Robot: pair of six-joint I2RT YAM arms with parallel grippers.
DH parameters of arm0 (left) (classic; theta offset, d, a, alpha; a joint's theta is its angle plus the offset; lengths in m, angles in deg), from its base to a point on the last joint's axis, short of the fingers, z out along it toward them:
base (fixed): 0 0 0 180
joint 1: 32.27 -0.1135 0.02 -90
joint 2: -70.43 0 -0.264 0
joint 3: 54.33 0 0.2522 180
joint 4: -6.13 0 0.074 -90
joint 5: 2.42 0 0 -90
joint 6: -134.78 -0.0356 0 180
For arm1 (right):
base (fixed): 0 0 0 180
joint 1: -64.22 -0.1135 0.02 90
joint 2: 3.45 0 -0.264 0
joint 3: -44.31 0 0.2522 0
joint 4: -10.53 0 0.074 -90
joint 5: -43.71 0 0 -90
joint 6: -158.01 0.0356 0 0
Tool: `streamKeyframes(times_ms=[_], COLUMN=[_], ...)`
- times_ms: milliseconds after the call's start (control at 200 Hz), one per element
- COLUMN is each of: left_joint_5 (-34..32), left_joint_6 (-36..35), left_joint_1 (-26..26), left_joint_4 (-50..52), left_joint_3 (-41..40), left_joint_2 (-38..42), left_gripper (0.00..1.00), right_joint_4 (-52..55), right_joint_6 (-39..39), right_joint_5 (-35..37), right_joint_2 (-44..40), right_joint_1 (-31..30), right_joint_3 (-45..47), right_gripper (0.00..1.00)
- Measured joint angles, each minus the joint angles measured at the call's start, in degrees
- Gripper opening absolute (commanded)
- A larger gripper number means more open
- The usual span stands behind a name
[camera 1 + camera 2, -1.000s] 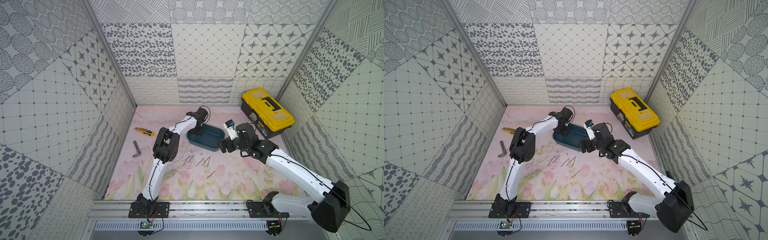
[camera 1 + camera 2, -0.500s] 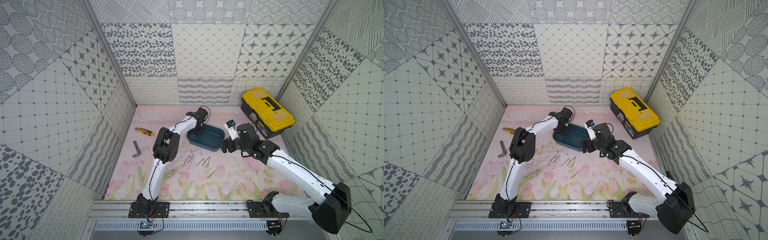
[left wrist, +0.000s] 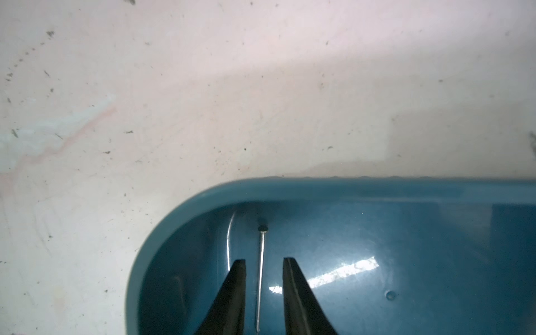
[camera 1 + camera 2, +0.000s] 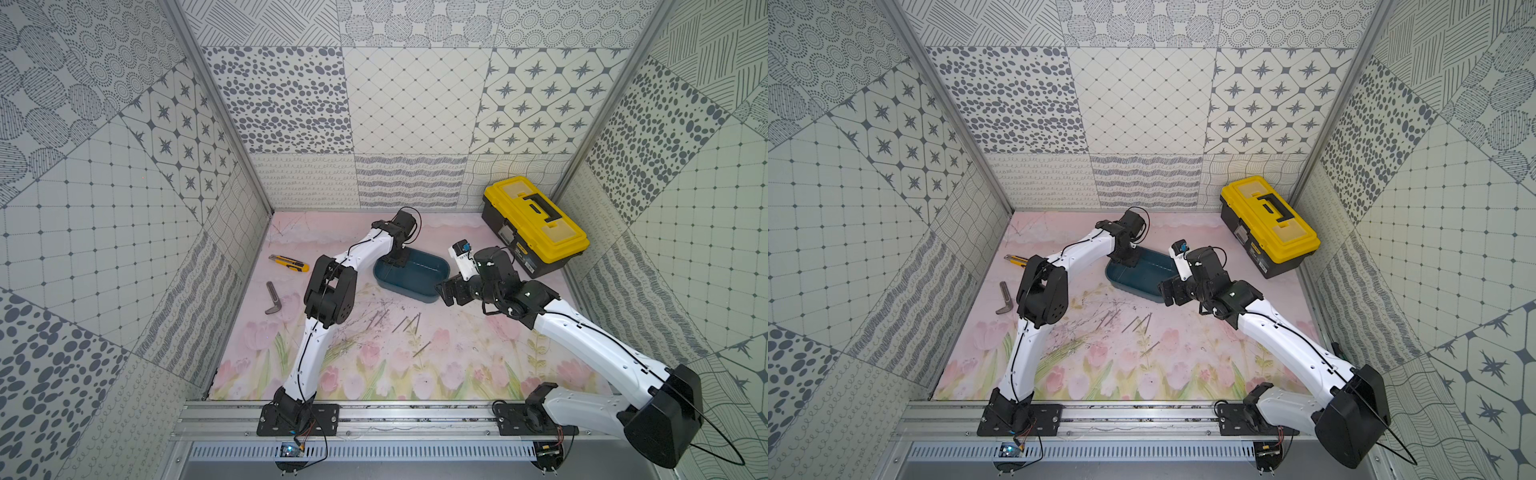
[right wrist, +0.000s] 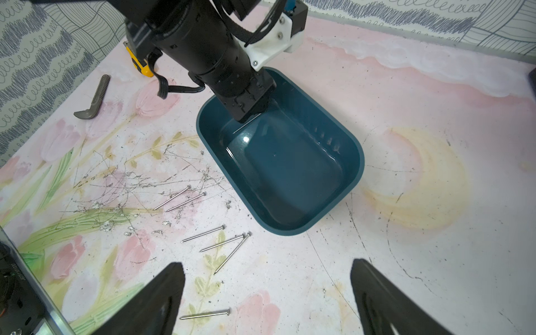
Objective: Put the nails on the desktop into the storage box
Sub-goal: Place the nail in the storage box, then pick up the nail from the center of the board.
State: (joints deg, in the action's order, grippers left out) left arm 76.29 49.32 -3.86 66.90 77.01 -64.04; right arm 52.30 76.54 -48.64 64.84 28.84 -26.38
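The dark teal storage box (image 4: 419,286) (image 4: 1142,291) sits mid-desktop. My left gripper (image 4: 392,264) (image 3: 264,261) points down into its left end, open by a narrow gap. One nail (image 3: 262,246) (image 5: 246,123) lies lengthwise in that gap inside the box (image 3: 348,188), touching neither finger. Several thin grey nails (image 5: 203,234) (image 4: 405,324) lie loose on the tulip-printed desktop (image 4: 457,357) in front of the box (image 5: 356,162). My right gripper (image 4: 446,291) (image 5: 268,265) hovers by the box's near right corner, wide open and empty, high above the desktop.
A yellow-lidded black toolbox (image 4: 536,224) stands at the back right. A yellow utility knife (image 4: 289,264) and a bent grey metal bar (image 4: 273,299) lie at the left by the wall. Patterned walls close in three sides.
My left gripper's jaws have parted over the box, and the nail now sits loose between them. The right arm has barely shifted.
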Motion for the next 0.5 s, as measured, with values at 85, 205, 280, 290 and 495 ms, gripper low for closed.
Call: streamKeyframes(times_ms=[85,205,280,290,495], left_joint_5=[-0.02,-0.07,-0.42,-0.48,-1.11], left_joint_6=[0.02,0.09,0.31,0.35,1.62], left_joint_1=[0.35,0.74,0.96,0.98,1.25], left_joint_4=[0.00,0.09,0.15,0.20,0.59], left_joint_3=[0.09,0.04,-0.33,-0.42,-4.11], left_joint_2=[0.74,2.23,3.65,3.91,11.74], left_gripper=[0.26,0.26,0.26,0.26,0.26], right_joint_4=[0.02,-0.02,-0.02,-0.02,-0.04], right_joint_6=[0.00,-0.02,-0.02,-0.02,-1.03], right_joint_5=[0.00,0.00,-0.04,-0.07,-2.10], right_joint_2=[-0.31,-1.16,-1.73,-1.81,-2.82], right_joint_1=[0.00,0.04,0.04,0.04,0.04], right_joint_3=[0.07,0.07,0.07,0.07,0.07], right_gripper=[0.95,0.95,0.95,0.95,0.96])
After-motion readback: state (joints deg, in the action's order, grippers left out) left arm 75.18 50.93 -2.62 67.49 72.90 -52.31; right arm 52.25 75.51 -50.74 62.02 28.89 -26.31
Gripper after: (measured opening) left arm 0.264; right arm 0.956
